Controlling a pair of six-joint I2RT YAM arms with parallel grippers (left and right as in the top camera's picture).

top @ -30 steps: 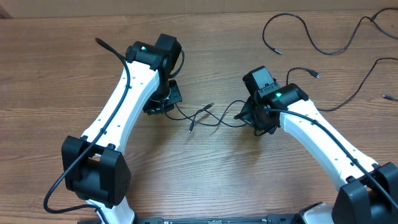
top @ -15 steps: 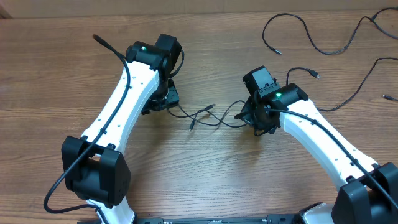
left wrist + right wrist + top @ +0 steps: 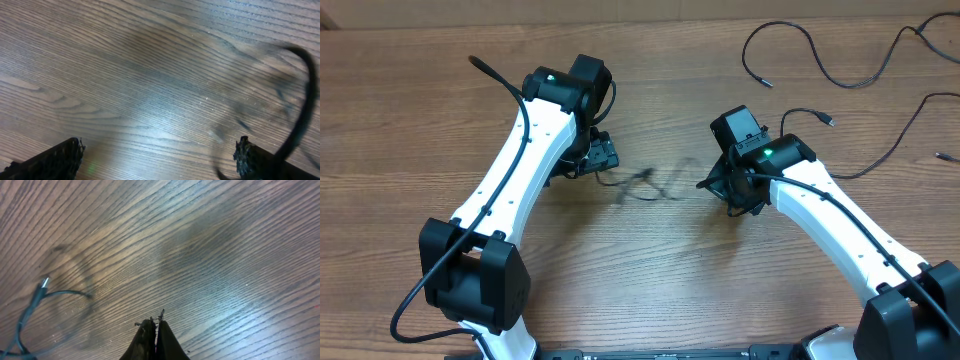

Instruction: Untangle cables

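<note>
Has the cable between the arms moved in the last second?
Yes. The cable is blurred mid-motion, swept toward the left gripper, judged against the unmoved right gripper.

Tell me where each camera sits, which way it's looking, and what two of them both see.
Overhead: above the table, looking down; both white arms, left hand and right hand, loose cables far right.
Left wrist: on the left arm, facing the table; its spread fingertips at the bottom corners.
Right wrist: on the right arm, facing the table; its shut fingertips bottom centre.
Shared: overhead and left wrist both show a blurred cable beside the left hand.
</note>
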